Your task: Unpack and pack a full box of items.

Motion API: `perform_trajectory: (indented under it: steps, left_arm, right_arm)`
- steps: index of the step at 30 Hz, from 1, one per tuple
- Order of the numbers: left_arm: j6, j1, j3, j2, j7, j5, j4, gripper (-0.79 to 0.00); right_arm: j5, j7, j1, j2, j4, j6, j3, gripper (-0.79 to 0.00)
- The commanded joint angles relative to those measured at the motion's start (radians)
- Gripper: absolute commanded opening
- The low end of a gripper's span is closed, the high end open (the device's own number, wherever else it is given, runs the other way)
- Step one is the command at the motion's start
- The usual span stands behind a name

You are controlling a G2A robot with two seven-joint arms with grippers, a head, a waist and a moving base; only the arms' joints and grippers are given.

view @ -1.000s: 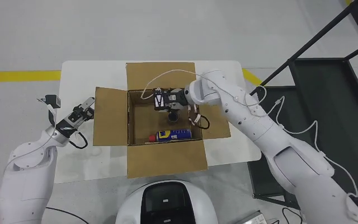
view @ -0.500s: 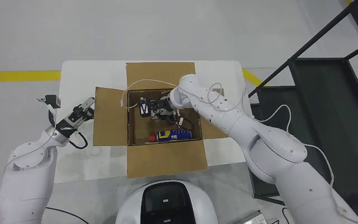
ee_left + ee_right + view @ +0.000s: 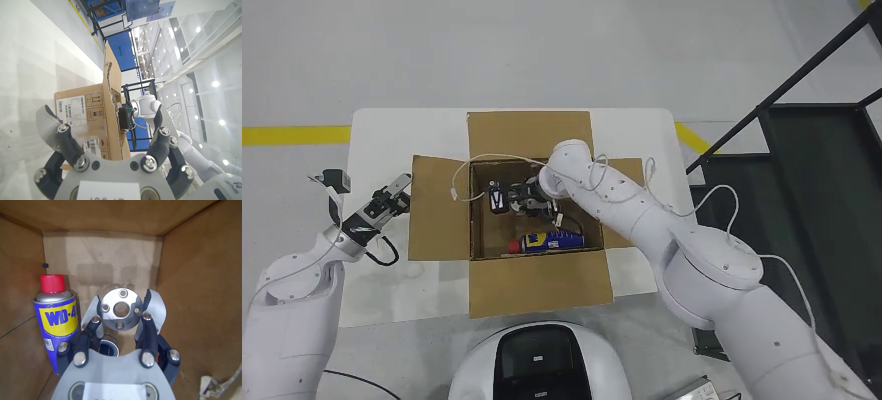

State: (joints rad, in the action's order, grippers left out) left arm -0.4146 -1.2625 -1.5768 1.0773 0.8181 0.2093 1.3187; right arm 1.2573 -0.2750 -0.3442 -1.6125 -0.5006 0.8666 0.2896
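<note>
Box (image 3: 439, 222) stands open at the centre of the top view on the white desk (image 3: 382, 130). Inside it the right gripper (image 3: 122, 297) has its fingers clamped on a metal flanged bearing (image 3: 128, 317), just beside the spray can (image 3: 56, 317). Best lower it onto bare cardboard, clear of the can, before letting go. The left gripper (image 3: 402, 192), fingers spread and empty, hangs left of the box

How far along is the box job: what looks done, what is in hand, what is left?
Done: the cardboard box stands open, flaps folded out. In hand: the right gripper is inside it, jaws shut on a flanged metal bearing. Remaining: the spray can lies on the box floor beside it; the left gripper sits open outside. Packing or unpacking is unclear.
</note>
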Motion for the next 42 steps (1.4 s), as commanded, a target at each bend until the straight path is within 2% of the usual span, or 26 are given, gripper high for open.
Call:
perform_trajectory:
  steps: [1,4,6,7,8,19,26,30,34,38,42]
  left_arm:
    - [0.000,0.000,0.000,0.000,0.000,0.000,0.000,0.000]
    - [0.000,0.000,0.000,0.000,0.000,0.000,0.000,0.000]
    - [0.000,0.000,0.000,0.000,0.000,0.000,0.000,0.000]
    - [0.000,0.000,0.000,0.000,0.000,0.000,0.000,0.000]
    - [0.000,0.000,0.000,0.000,0.000,0.000,0.000,0.000]
    - [0.000,0.000,0.000,0.000,0.000,0.000,0.000,0.000]
    - [0.000,0.000,0.000,0.000,0.000,0.000,0.000,0.000]
    - [0.000,0.000,0.000,0.000,0.000,0.000,0.000,0.000]
    - [0.016,-0.005,-0.006,-0.001,-0.034,-0.014,0.009,0.000]
    - [0.023,0.008,-0.028,-0.007,-0.040,-0.028,-0.017,0.000]
    - [0.044,0.047,-0.035,-0.010,0.009,0.038,-0.091,0.000]
  right_arm:
    - [0.008,0.011,0.002,-0.013,0.026,0.002,-0.004,-0.785]
    - [0.021,0.028,0.004,-0.029,0.063,0.004,-0.008,-0.785]
    - [0.025,0.042,0.008,-0.037,0.085,0.011,-0.008,-0.425]
    - [0.029,0.049,0.010,-0.040,0.095,0.013,-0.008,-0.086]
    - [0.030,0.060,0.012,-0.042,0.104,0.016,-0.007,0.000]
    - [0.081,0.213,0.042,-0.038,0.129,0.064,0.004,0.000]
    - [0.097,0.359,0.065,0.004,0.084,0.114,0.036,0.000]
    - [0.083,0.533,0.049,0.062,0.031,0.146,0.074,0.000]
    - [0.084,0.630,0.011,0.139,-0.063,0.146,0.083,0.000]
    - [0.027,0.652,-0.042,0.235,-0.195,0.146,0.096,0.000]
    - [-0.119,0.565,-0.108,0.347,-0.362,0.146,0.128,0.000]
